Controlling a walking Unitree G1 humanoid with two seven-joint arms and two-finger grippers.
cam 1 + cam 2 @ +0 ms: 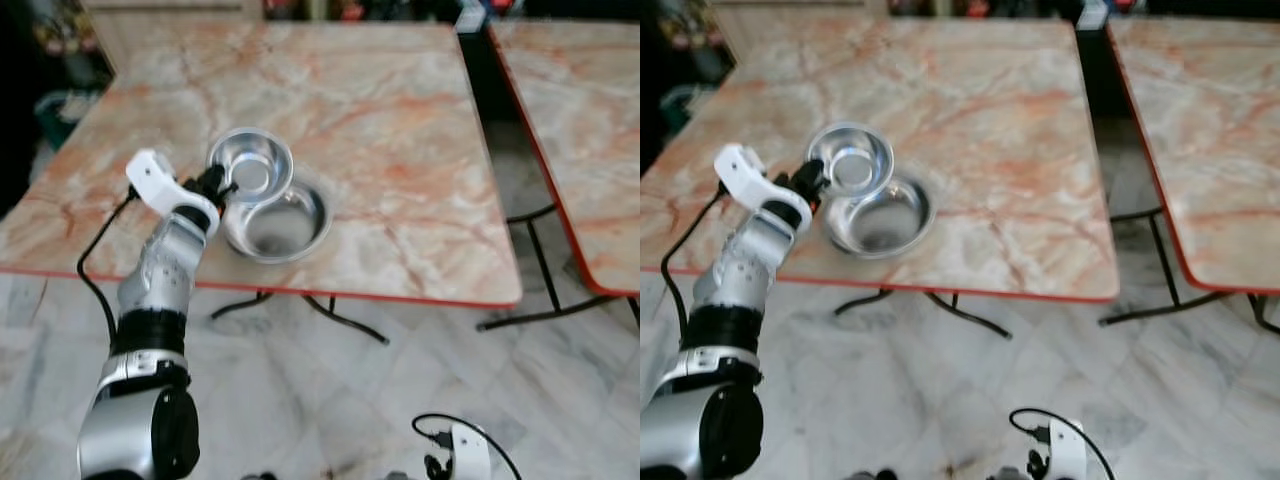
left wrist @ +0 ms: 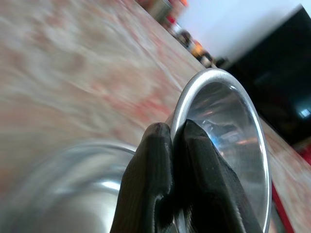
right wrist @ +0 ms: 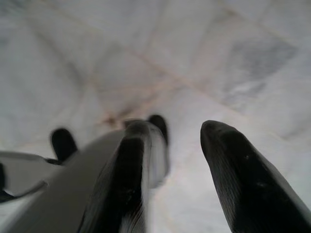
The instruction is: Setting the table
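Observation:
Of two steel bowls, one is on the near part of a marble-patterned table [image 1: 400, 130] and one is held up above it. The larger bowl [image 1: 285, 228] rests flat on the tabletop. A smaller bowl [image 1: 250, 166] is tilted, its lower edge overlapping the larger bowl's rim. My left gripper [image 1: 222, 190] is shut on the smaller bowl's near rim; in the left wrist view the two fingers [image 2: 160, 179] pinch the rim of the smaller bowl [image 2: 233, 131] from both sides. My right gripper [image 3: 175, 160] hangs low over the floor, fingers apart with nothing between them.
The table has a red edge and thin black legs [image 1: 340, 318]. A second, similar table [image 1: 580, 120] stands to the right across a narrow gap. The floor [image 1: 400, 400] is pale marble tile. Dark clutter lies beyond the table's far left corner.

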